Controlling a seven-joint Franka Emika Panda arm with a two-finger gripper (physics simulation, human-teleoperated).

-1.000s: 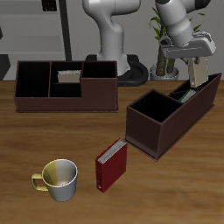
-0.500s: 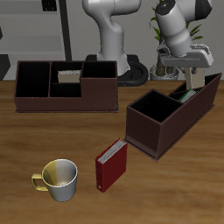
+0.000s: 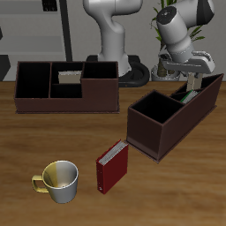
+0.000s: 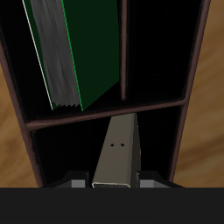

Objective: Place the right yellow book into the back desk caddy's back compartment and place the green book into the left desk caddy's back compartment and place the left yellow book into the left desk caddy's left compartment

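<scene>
end effector (image 3: 192, 78) low over the far end of the left desk caddy (image 3: 169, 115), closed on the left yellow book (image 4: 117, 150), gripped upright and reaching down into a narrow compartment. green book (image 4: 83, 48) leaning in the neighbouring long compartment of the same caddy. right yellow book (image 3: 68, 79) lying inside the back desk caddy (image 3: 66, 86). red book (image 3: 111, 166) standing on the surface (image 3: 177, 190) beside a mug (image 3: 58, 182).
</scene>
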